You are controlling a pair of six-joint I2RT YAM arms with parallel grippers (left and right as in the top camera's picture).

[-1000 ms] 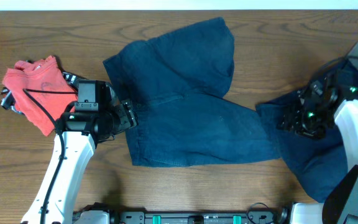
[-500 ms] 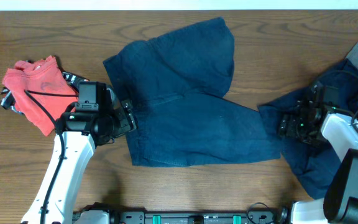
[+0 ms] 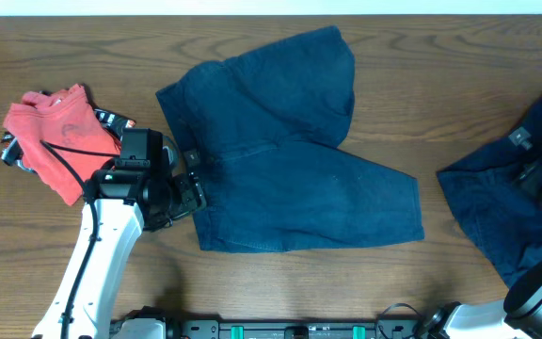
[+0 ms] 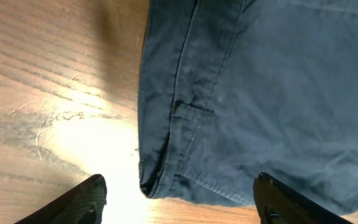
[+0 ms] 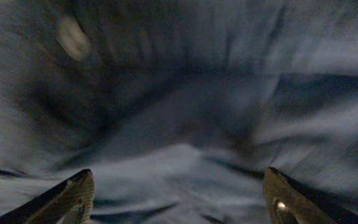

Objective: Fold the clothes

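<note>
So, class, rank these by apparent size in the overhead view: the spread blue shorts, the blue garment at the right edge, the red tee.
Largest: spread blue shorts.
Middle: blue garment at the right edge, though the frame cuts it off.
Smallest: red tee, crumpled.

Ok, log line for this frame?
left gripper: open, at navy shorts waistband | right gripper: open, over second dark garment

second navy garment [image 3: 492, 212] dragged right, off shorts [image 3: 290, 160]

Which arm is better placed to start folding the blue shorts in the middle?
Left. The left gripper, open, hovers at the waistband edge of the navy shorts; the right gripper is far off over another dark garment.
</note>
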